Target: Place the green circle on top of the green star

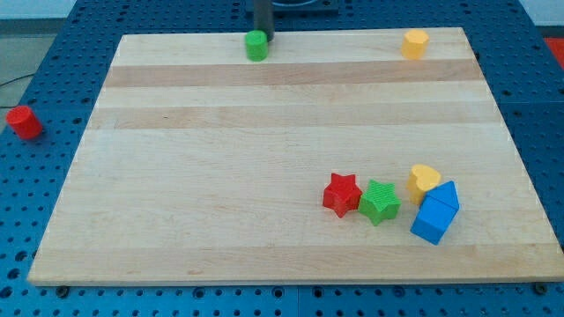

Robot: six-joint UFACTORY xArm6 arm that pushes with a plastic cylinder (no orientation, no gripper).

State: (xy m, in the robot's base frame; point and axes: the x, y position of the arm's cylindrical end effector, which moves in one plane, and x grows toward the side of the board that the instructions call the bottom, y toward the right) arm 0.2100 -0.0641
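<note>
The green circle [256, 46] stands at the top edge of the wooden board [220, 176], left of centre. My tip [265, 39] is just behind it, at its upper right, touching or nearly touching it. The green star [379, 202] lies far off at the lower right of the board, between a red star [341, 194] on its left and a yellow heart [424, 180] on its right.
A blue block [435, 213] sits right of the green star, against the yellow heart. A yellow hexagon-like block [414, 42] stands at the board's top right. A red cylinder [24, 121] lies off the board on the blue pegboard at the view's left.
</note>
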